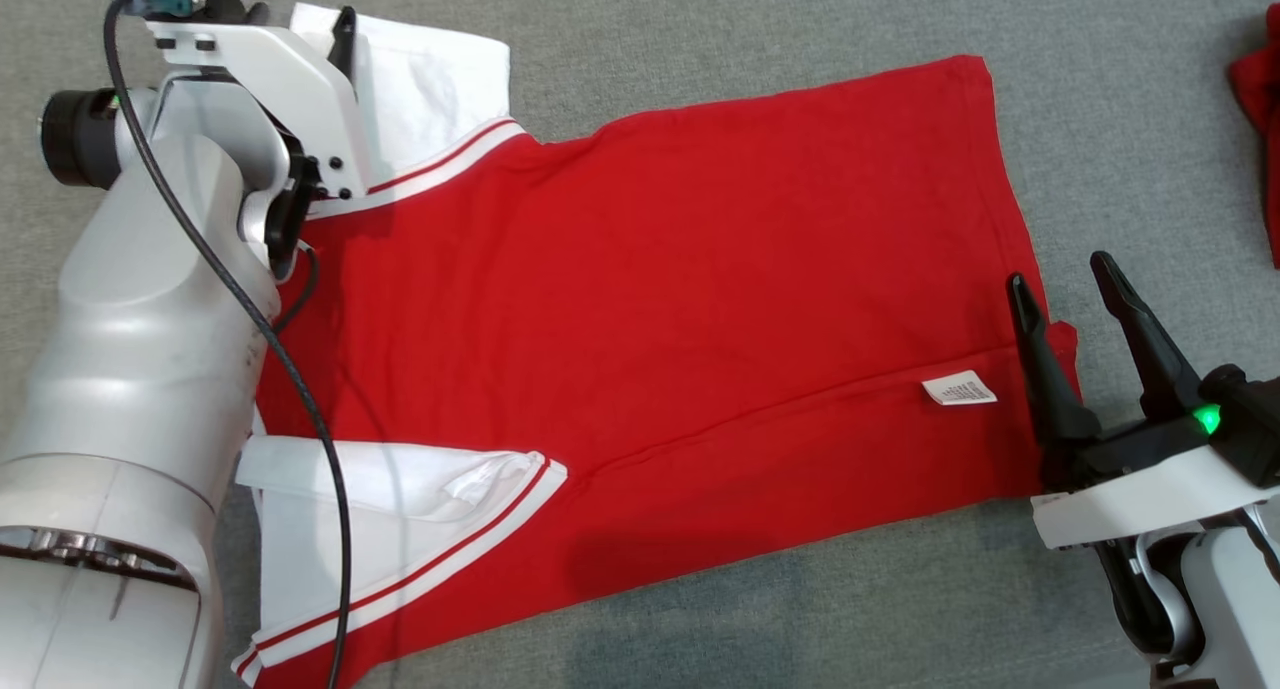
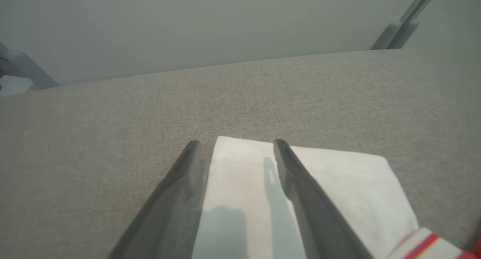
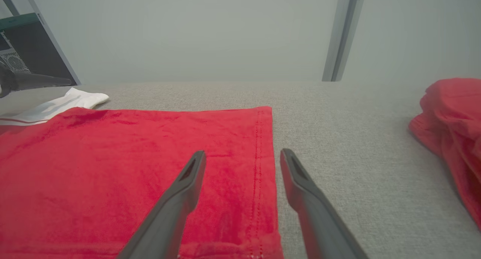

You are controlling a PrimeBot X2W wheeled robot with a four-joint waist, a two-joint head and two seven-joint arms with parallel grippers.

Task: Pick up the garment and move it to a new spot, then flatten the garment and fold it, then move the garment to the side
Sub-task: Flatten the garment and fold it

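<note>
Partly, garment (image 1: 650, 299) neck end hidden behind left arm (image 1: 150, 369), red cloth (image 1: 1262, 109) cropped.

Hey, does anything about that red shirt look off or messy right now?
Two things. A white care tag lies exposed on the shirt near its hem, so it may be inside out. The near sleeve is rumpled and folded over itself, while the far sleeve lies flatter.

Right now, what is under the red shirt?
The red shirt lies flat on the grey fabric surface, which shows all around it. Whatever might be beneath its middle is covered, so I cannot tell.
</note>
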